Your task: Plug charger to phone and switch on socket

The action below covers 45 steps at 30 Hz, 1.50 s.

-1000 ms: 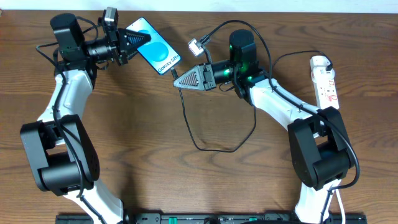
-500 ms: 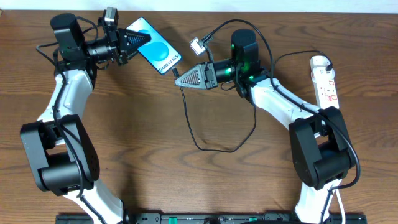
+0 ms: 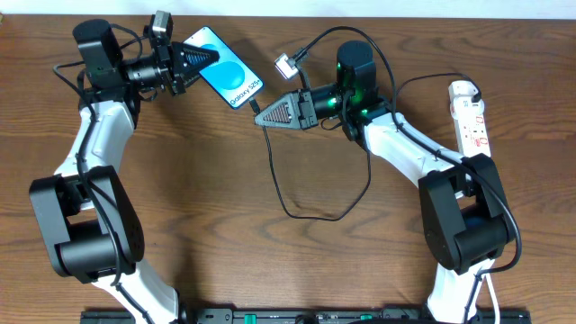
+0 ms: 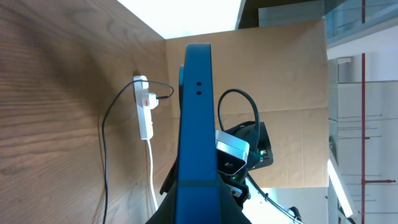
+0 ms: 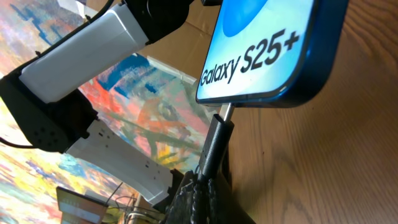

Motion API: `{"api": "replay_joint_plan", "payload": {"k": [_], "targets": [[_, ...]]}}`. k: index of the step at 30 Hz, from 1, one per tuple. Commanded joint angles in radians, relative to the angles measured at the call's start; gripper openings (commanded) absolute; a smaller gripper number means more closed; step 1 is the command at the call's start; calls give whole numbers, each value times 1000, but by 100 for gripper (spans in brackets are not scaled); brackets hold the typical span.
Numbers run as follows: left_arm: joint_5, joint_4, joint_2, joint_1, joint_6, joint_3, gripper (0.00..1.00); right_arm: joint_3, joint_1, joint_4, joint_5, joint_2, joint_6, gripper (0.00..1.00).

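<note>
The phone (image 3: 228, 72), blue screen with "Galaxy S25+" text, is held tilted above the table by my left gripper (image 3: 200, 56), which is shut on its upper end. In the left wrist view its blue edge (image 4: 194, 124) runs up from the jaws. My right gripper (image 3: 261, 115) is shut on the charger's black plug (image 5: 213, 146); the plug's metal tip touches the phone's (image 5: 273, 50) bottom edge. The black cable (image 3: 306, 211) loops across the table. The white socket strip (image 3: 472, 117) lies at the far right, also visible in the left wrist view (image 4: 144, 106).
A small white-grey camera is mounted on the right gripper. The right arm's base (image 3: 463, 225) stands well away from the socket strip. A cardboard wall (image 4: 280, 74) stands behind the table.
My right gripper has shifted slightly up and to the right with the plug, staying at the phone's bottom edge. The left gripper and phone have not moved.
</note>
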Motion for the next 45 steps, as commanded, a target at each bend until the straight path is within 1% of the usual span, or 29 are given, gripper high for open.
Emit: {"api": "replay_joint_plan", "payload": {"k": [1, 5, 17, 25, 32, 45], "targets": [[55, -5, -23, -12, 32, 14, 7, 9, -10, 13, -1, -8, -13, 1], [55, -29, -23, -18, 32, 14, 7, 9, -9, 13, -10, -8, -20, 1], [56, -31, -23, -76, 32, 14, 7, 9, -9, 13, -68, -8, -31, 1], [56, -31, -23, -77, 32, 11, 7, 9, -51, 13, -117, -8, -30, 1], [56, -31, -23, -77, 32, 11, 7, 9, -94, 13, -121, -8, -38, 1], [56, -30, -23, -86, 32, 7, 7, 9, -88, 11, -125, -7, -56, 1]]}}
